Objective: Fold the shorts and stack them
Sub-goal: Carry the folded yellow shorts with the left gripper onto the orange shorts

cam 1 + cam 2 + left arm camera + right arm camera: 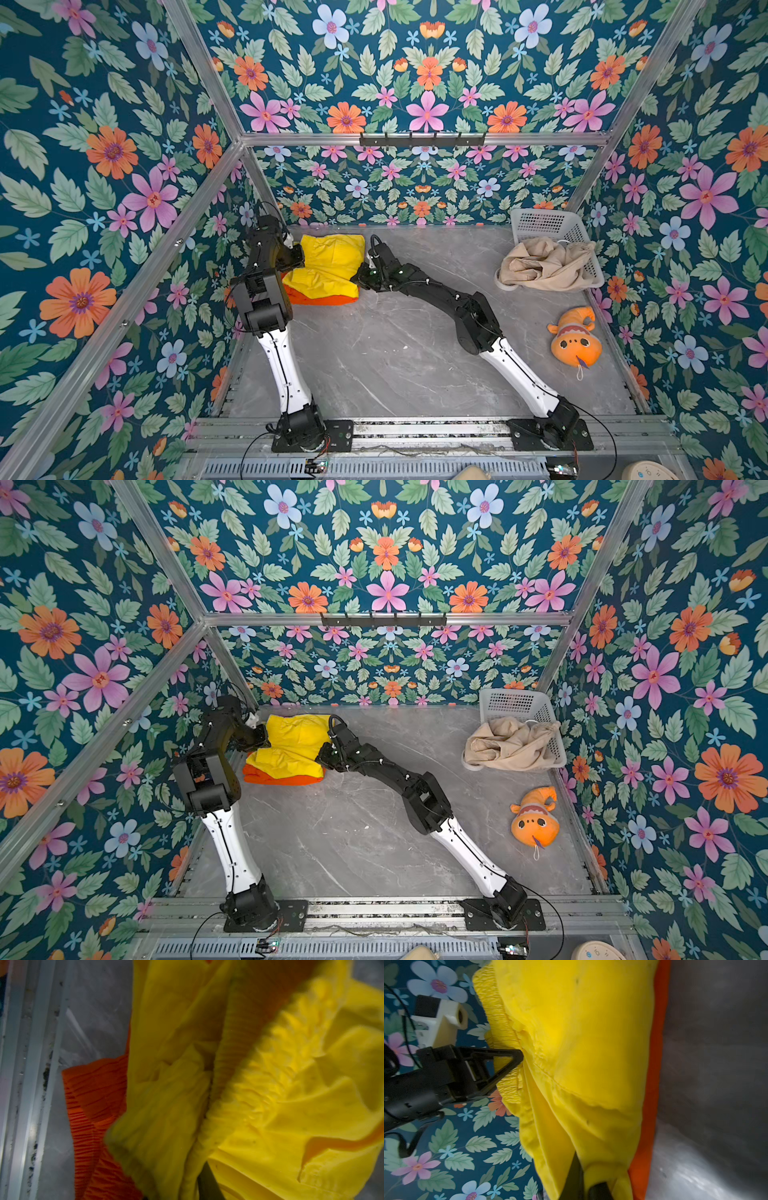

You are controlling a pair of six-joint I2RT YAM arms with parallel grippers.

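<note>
yellow shorts [328, 266] sit atop folded orange shorts [320, 298] at the desk's [395, 353] far left; right jaws pinch yellow fabric; left jaws at the waistband, state cannot be told; advise aligning edges squarely, releasing once flat

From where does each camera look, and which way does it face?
Both top views: high above the near edge of the table, facing down toward the back wall; left arm and right arm show.
Left wrist: on the left arm, facing the yellow shorts closely, orange shorts beneath; one dark finger shows.
Right wrist: on the right arm, facing across the yellow shorts toward a floral wall; its own fingers and the left gripper show.
Shared: all views show yellow shorts on orange shorts.
</note>
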